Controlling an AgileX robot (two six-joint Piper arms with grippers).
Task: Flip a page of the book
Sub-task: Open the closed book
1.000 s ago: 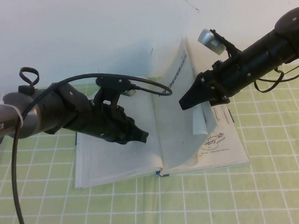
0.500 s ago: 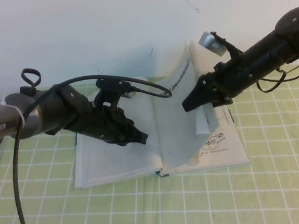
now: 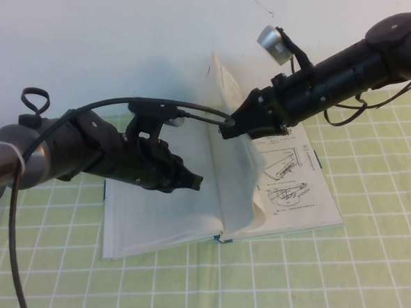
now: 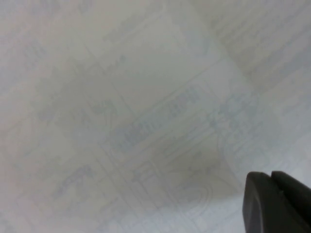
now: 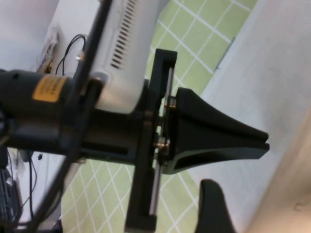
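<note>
one book [image 3: 161, 219], one page [image 3: 239, 187], two grippers

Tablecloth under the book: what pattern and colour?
Light green tablecloth with a white grid of squares, clearest in the high view.

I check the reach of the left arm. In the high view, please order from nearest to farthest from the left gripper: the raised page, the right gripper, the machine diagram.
From the left gripper, shut, above the book's left half:
1. the page, standing at the spine.
2. the right gripper, at the page.
3. the machine diagram, on the right-hand leaf.
</note>
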